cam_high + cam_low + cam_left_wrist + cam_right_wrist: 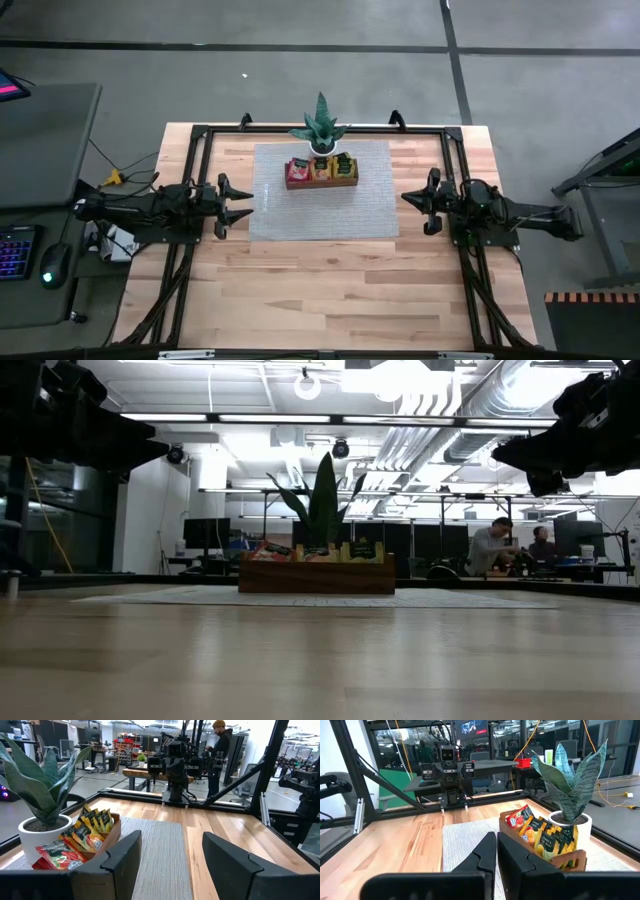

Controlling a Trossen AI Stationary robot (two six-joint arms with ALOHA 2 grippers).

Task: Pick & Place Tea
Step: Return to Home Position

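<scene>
Tea packets (320,169) stand sorted in the wooden tray (320,185), far centre. Left gripper (248,204) half open, empty, left side. Right gripper (408,198) closed, empty, right side.

Tea packets (320,168) in tray (321,186); tray on mat (320,218); plant (320,130) just behind tray.

Potted plant (321,126) just behind tray (321,185)

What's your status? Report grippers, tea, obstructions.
Left gripper open, empty, left of mat. Right gripper shut, empty, right of mat. Tea in tray. Path clear; plant sits behind tray.
</scene>
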